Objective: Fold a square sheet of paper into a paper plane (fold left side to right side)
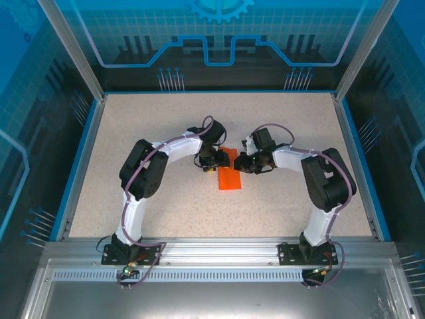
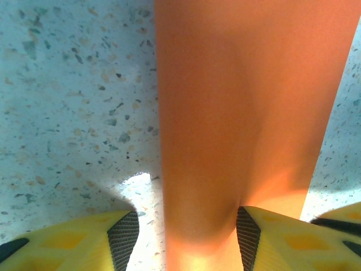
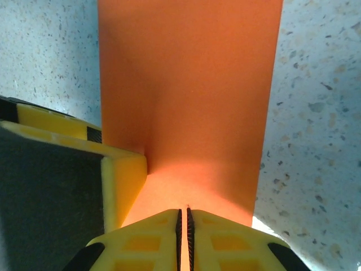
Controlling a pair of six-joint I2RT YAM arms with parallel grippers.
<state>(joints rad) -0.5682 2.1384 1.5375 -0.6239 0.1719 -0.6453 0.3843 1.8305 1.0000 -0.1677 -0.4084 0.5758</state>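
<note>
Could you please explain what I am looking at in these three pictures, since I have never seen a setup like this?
These are two robot arms, the left arm and the right arm, bolted at the near edge of a speckled table. The wide picture comes from a fixed camera above and behind them. The two close-ups come from a camera on each wrist. On the table lies a strip of orange paper. The left gripper stands open astride the paper. The right gripper has its jaws almost together over the paper.
</note>
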